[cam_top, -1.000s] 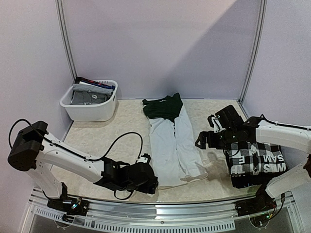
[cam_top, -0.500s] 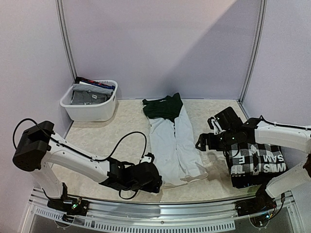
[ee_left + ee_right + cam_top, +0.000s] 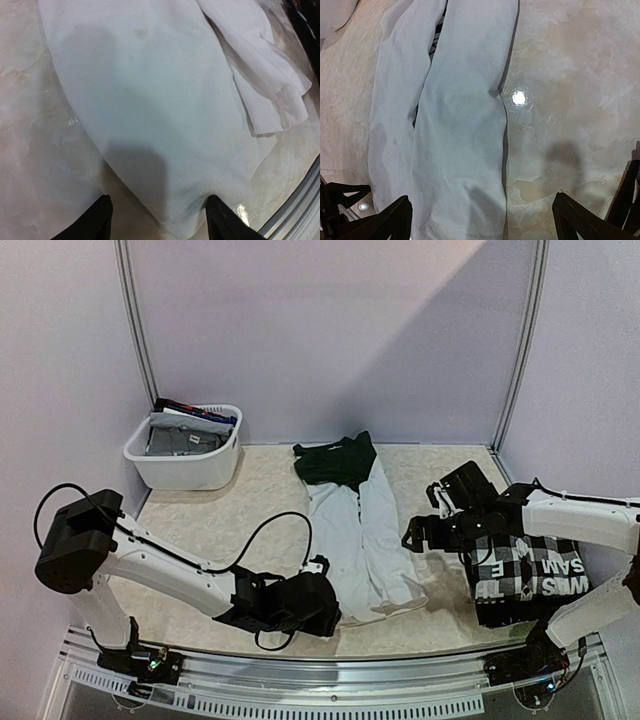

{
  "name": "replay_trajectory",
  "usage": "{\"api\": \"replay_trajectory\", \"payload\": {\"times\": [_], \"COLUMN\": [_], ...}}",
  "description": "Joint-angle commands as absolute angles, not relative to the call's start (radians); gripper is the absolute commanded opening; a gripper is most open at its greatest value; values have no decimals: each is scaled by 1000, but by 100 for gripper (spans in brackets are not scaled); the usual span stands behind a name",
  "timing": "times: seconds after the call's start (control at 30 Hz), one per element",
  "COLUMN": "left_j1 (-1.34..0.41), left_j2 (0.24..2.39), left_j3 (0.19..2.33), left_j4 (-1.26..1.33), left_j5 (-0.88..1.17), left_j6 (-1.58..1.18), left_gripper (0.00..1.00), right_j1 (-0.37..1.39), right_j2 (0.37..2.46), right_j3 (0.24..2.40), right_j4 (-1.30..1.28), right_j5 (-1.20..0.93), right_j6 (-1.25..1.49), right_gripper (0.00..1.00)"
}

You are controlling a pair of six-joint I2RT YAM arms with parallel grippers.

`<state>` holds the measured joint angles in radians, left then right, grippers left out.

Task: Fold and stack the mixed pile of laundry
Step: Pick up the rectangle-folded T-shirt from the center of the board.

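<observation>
The left hand [image 3: 159, 223], fingers [image 3: 100, 220] apart and tips in view, straddles the near hem of the white cloth [image 3: 350, 530] lying on the table [image 3: 250, 502]; the right hand [image 3: 482, 220] hovers above it, spread wide.

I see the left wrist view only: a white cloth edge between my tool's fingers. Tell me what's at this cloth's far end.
Observer: The white garment ends in a dark green part at the far end.
Operator: Report the other tool.
Observer: The right tool hovers open by the garment's right edge.
Operator: Report what's folded.
Observer: A black-and-white checkered piece with white lettering lies folded on the right, past that tool.
</observation>
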<state>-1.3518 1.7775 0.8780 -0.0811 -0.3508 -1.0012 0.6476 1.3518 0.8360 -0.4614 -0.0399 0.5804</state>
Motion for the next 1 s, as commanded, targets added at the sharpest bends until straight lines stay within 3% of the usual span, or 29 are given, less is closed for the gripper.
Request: {"api": "replay_trajectory", "payload": {"times": [0.0,0.17,0.33,0.77,0.97], "left_j1": [-1348,-1347,-1347,-1324,-1324], "left_j2": [1817,1837,1837,1669,1696], "left_j3": [891,886,846,622,616], "left_j4": [-64,-56,-21,-18,76], "left_j5": [-313,-294,-298,-376,-346], "left_j6": [-1008,-1022,-1036,-1085,-1063], "left_gripper": [63,37,0,0,0], "right_j1": [648,648,661,769,825], "right_j2": [1360,1364,1351,1239,1189], "right_j3": [819,814,812,647,546], "right_j4": [-442,-439,-460,-343,-286], "right_j5": [-48,-53,-50,-206,-366], "right_j6": [586,586,591,752,878], "right_gripper": [99,99,99,99,88]}}
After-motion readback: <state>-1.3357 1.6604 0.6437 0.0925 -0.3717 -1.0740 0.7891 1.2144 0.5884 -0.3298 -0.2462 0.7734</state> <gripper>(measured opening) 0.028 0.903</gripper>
